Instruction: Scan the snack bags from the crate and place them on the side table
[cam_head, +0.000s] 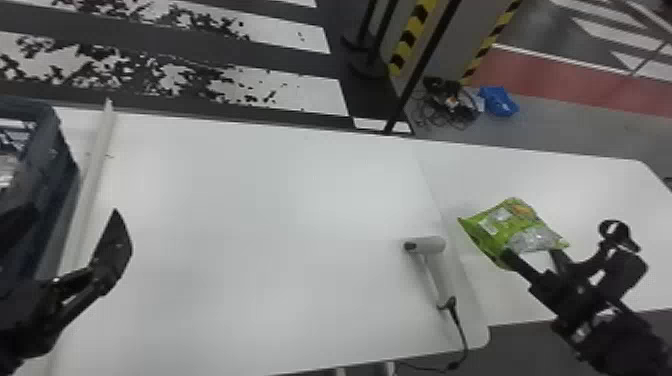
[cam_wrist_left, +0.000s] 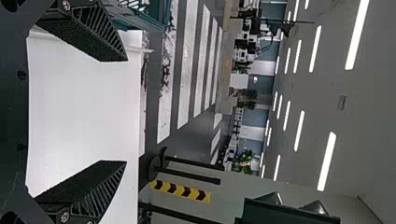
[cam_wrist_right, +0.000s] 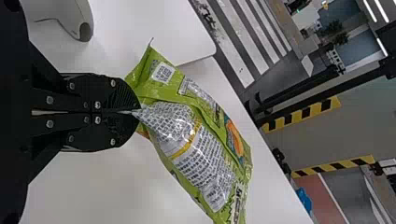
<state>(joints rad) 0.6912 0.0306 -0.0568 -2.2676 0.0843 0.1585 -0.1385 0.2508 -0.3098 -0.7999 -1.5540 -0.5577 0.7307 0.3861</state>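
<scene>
Ridged right hand (cam_head: 509, 256) on crinkled bag (cam_wrist_right: 196, 140)

The right gripper (cam_wrist_right: 136, 112) pinches a green snack bag (cam_wrist_right: 196, 144) above the white table (cam_wrist_right: 112, 186).

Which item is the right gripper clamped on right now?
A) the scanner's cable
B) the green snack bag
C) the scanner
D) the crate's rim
B: the right gripper has its fingers closed on the edge of the green snack bag.

one green bag (cam_head: 514, 229), one scanner (cam_head: 429, 244), one crate (cam_head: 56, 155), two tables (cam_head: 260, 215)
</scene>
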